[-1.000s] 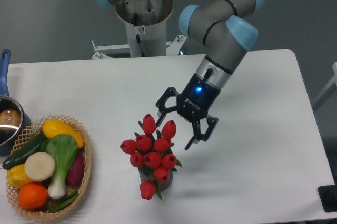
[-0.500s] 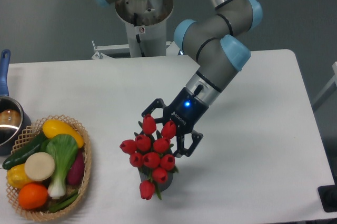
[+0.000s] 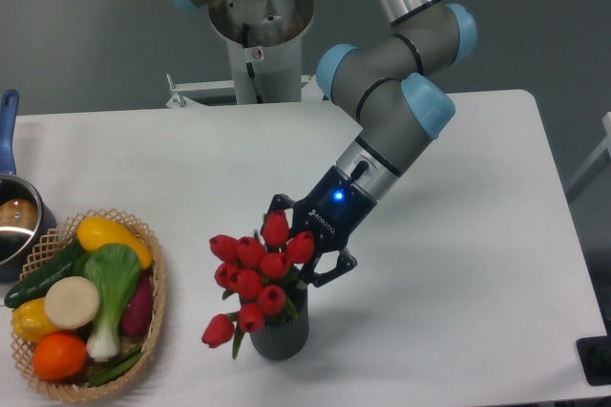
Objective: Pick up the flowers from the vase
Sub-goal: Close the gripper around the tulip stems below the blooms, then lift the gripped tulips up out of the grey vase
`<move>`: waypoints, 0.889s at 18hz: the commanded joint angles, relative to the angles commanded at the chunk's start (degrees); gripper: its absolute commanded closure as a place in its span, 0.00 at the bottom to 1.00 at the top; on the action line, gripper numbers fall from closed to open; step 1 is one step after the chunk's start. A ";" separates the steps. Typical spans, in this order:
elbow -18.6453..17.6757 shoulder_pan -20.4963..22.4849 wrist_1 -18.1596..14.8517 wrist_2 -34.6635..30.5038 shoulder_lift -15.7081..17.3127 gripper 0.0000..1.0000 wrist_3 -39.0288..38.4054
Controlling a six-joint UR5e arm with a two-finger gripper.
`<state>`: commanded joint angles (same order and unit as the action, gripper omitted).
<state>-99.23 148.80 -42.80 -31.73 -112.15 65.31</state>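
Red tulip flowers (image 3: 253,278) stand in a dark grey ribbed vase (image 3: 280,334) near the front edge of the white tabletop (image 3: 477,273), roughly midway along it. The bunch leans toward the left edge, and one bud hangs low beside the vase. The arm reaches down from the back, and its black hand (image 3: 304,247), with a blue light glowing on its body, is pressed into the right side of the bunch. One finger shows behind the top bud and another just right of the buds, so the flowers sit between them, but whether they are gripped cannot be told. At the front left corner a woven basket (image 3: 154,316) holds vegetables, and a metal pot (image 3: 13,221) with a blue handle sits at the left edge.
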 joint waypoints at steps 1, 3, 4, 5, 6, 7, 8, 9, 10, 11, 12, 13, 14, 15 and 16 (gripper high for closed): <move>0.00 0.17 0.00 0.00 0.09 1.00 0.00; 0.52 0.35 0.00 0.09 0.44 1.00 -0.61; 1.05 0.35 0.00 0.17 0.88 1.00 -1.75; 1.40 0.53 0.00 0.52 1.14 1.00 -3.50; 1.58 0.79 0.00 0.61 1.67 1.00 -5.26; 1.76 0.88 0.00 0.88 2.45 1.00 -6.58; 2.02 0.97 0.00 0.88 3.16 1.00 -7.55; 2.20 1.14 0.00 0.97 3.51 1.00 -8.52; 2.63 1.40 0.00 0.97 3.78 1.00 -9.83; 3.07 1.67 0.00 1.05 4.30 1.00 -11.24; 3.77 1.76 0.00 1.32 4.74 1.00 -12.64; 4.30 1.93 0.00 2.01 5.01 1.00 -14.31; 4.74 2.54 0.00 2.98 5.19 1.00 -15.72; 4.92 3.16 0.09 4.03 5.27 1.00 -16.61; 5.18 3.34 0.09 5.17 5.62 1.00 -16.96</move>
<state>-94.05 152.14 -42.71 -26.55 -106.53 48.34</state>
